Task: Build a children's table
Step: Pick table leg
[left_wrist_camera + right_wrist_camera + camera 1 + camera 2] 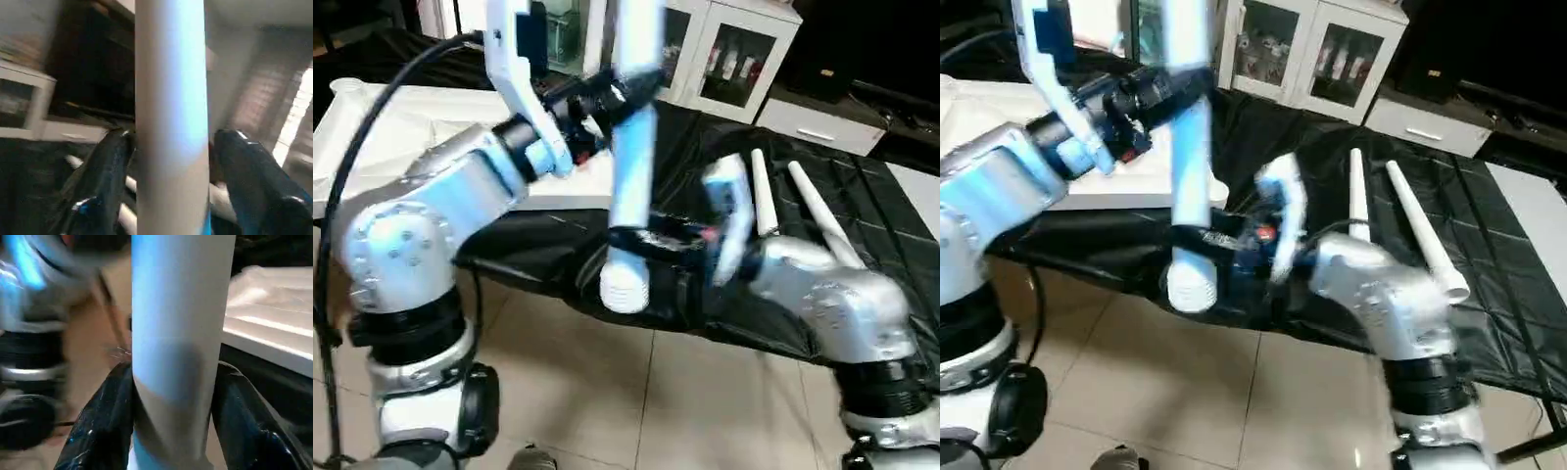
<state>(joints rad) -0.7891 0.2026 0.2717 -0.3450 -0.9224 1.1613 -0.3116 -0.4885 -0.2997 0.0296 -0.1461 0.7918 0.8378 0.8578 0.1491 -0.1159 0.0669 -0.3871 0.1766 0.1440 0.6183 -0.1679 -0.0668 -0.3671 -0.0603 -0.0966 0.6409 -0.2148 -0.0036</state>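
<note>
The white table top (401,127) lay at the left on the black-sheeted work table (862,196). The left gripper (607,98) and the right gripper (651,240) were both clamped on 1 upright white leg (631,186), the left one higher. 2 more legs (818,211) lay at the right on the sheet.

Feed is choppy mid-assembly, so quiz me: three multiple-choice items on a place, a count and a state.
1. Where is the white top?
A on the floor
B on the black sheet, robot's left
C on a cabinet
2. How many legs lie on the sheet?
A none
B two
C four
3. How is the held leg?
A upright
B lying flat
C plugged into the top

B: the top rests on the black sheet.
B: two legs lie side by side.
A: the leg stands upright in the right gripper.
</note>
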